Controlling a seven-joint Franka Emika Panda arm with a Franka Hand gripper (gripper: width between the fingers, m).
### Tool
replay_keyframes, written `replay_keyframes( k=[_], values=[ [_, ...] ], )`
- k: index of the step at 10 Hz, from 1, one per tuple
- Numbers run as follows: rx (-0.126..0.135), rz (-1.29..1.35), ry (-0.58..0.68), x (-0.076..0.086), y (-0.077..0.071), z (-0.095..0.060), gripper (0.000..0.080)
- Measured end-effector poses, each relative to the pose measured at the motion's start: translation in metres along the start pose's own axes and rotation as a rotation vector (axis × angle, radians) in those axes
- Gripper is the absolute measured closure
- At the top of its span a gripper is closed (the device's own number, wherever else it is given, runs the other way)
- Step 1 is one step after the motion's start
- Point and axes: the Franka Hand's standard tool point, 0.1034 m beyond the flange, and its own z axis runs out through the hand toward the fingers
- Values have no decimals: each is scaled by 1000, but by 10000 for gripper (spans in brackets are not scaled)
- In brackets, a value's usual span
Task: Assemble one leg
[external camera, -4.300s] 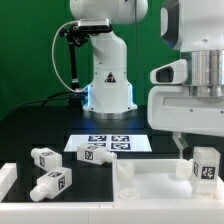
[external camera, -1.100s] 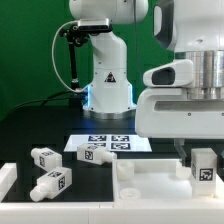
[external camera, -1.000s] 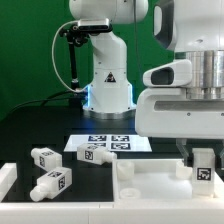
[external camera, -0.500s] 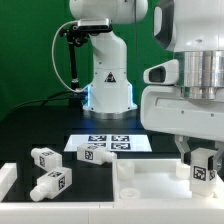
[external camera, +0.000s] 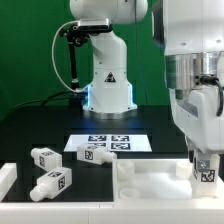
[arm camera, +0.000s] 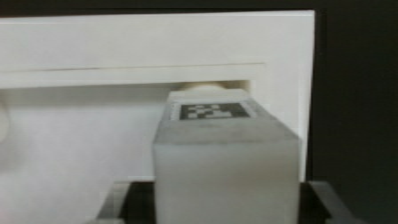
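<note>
The end effector [external camera: 205, 158] is sitting low at the exterior view's right w/ its wrist turned round compared w/ half a sec ago, when the wide housing was facing the camera; the leg [external camera: 204, 170] is staying put betw. the fingers. It's pinching that white leg, tag facing out, upright over the white tabletop part [external camera: 150, 182]. In the wrist view the leg [arm camera: 222, 140] is filling the middle, dark fingertips [arm camera: 128, 198] showing on either side, pale panel behind.

Further out, three more legs are lying loose on the black table [external camera: 40, 125] at the exterior view's left: one [external camera: 44, 157], one [external camera: 96, 155], one nearest [external camera: 52, 184]. The marker board [external camera: 108, 143] is lying flat behind them. The robot base [external camera: 108, 75] is standing at the back. The arm's bulk is blocking the right side.
</note>
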Motion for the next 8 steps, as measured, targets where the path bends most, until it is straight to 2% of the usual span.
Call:
replay_keyframes(
  k=[2, 3, 4, 6, 8],
  values=[
    [-4, -158, 13, 0, 1, 1, 268],
    [-14, -352, 30, -4, 2, 2, 268],
    [-26, -593, 48, -11, 2, 2, 171],
    [-35, -754, 41, -22, 7, 6, 156],
    [-38, -897, 41, -18, 6, 6, 151]
  ],
)
